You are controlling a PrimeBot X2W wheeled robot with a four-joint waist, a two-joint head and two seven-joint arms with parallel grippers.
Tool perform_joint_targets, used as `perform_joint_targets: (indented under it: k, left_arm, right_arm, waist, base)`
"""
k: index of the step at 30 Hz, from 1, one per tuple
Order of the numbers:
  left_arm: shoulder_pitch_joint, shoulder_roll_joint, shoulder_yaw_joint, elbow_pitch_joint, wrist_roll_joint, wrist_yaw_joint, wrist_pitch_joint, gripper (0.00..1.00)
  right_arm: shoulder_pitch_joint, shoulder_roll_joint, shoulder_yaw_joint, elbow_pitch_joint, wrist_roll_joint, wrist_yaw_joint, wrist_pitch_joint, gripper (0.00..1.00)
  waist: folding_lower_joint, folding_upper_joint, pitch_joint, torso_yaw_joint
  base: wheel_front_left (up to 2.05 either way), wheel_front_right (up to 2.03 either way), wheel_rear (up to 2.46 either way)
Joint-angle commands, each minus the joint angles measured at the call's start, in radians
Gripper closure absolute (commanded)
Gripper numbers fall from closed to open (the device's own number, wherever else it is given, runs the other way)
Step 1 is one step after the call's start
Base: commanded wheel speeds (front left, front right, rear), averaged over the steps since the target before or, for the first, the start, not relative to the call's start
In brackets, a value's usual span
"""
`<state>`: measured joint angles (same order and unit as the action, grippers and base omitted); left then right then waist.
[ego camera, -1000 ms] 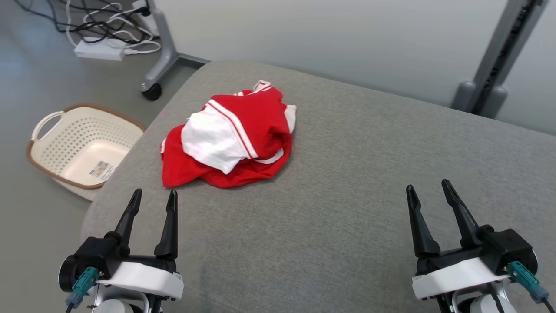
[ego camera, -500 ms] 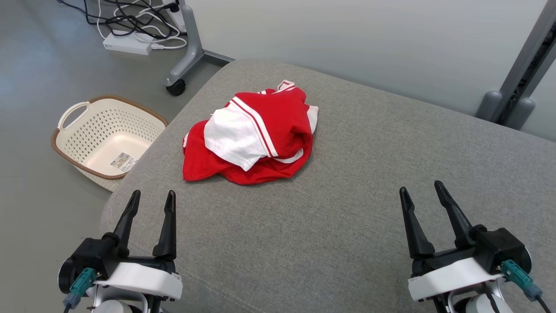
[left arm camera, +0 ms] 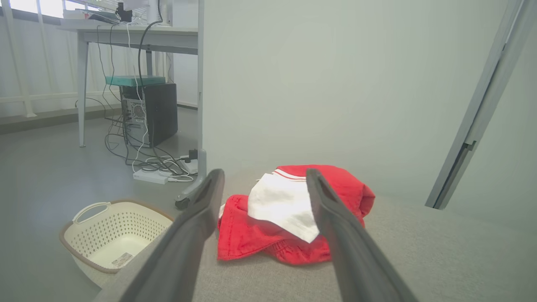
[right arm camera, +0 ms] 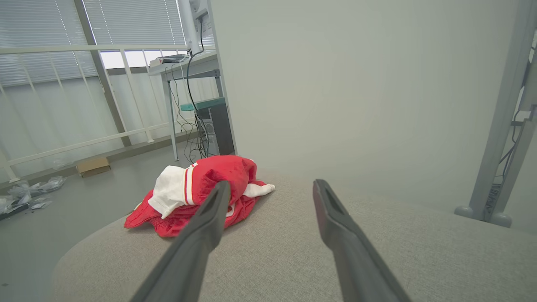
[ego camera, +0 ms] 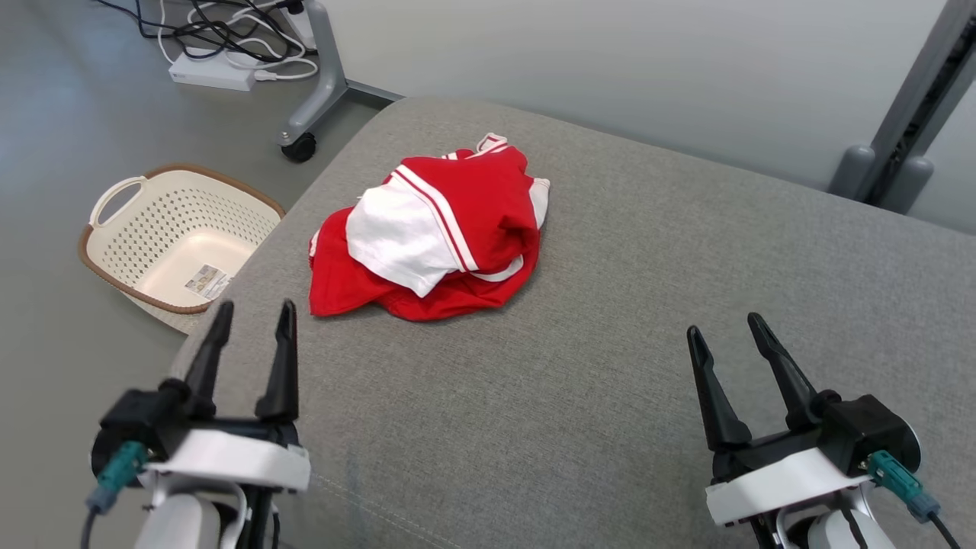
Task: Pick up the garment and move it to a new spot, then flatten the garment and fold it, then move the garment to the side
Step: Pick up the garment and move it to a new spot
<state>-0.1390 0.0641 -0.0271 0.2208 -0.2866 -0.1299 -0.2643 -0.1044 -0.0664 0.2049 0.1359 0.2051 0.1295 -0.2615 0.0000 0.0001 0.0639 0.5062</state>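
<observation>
Garment (ego camera: 427,236), a red and white top, lies in a crumpled heap on the wide grey cushion (ego camera: 610,320). It sits toward the far left part, near the edge above the cream basket (ego camera: 152,221) that stands on the floor alongside. Judging by that, the task has hardly begun: nothing is picked up, and the cloth is bunched with a white panel folded over the red. The move to a new spot, the flattening, the folding and the final shift aside are all left to do. Bare cushion to the right and nearer the robot looks like room for the new spot. Both arms are raised at the near edge, fingers pointing forward. The left gripper (ego camera: 255,306) is the closer one, near the front hem but apart from it, its jaws spread and empty; in the left wrist view the heap sits framed between its two fingers. The right gripper (ego camera: 723,324) is well apart from the cloth, off to the right, jaws likewise spread, holding nothing.
</observation>
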Motion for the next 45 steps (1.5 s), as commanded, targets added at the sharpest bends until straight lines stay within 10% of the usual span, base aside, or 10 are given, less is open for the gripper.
perform_joint_targets:
  k: [1, 29, 45]
  left_arm:
    - [-0.029, 0.013, -0.001, -0.004, -0.012, -0.002, 0.0, 0.0]
    - [-0.718, 0.407, -0.162, 0.569, -0.679, -0.001, 0.421, 0.0]
    - [-0.846, 0.523, -0.242, 0.825, -0.806, -0.001, 0.705, 0.0]
  right_arm:
    - [-0.016, -0.007, 0.001, -0.005, 0.001, 0.002, -0.005, 0.0]
    - [-0.183, 0.008, 0.048, -0.022, -0.063, 0.002, -0.005, 0.0]
    - [-0.232, 0.013, 0.073, -0.038, -0.078, 0.002, -0.005, 0.0]
  waist:
    - [0.0, -0.0001, 0.013, -0.012]
    - [0.0, -0.0001, 0.265, -0.319]
    - [0.0, -0.0001, 0.357, -0.445]
  base:
    - [0.0, 0.0, 0.0]
    - [0.0, 0.0, 0.0]
    - [0.0, 0.0, 0.0]
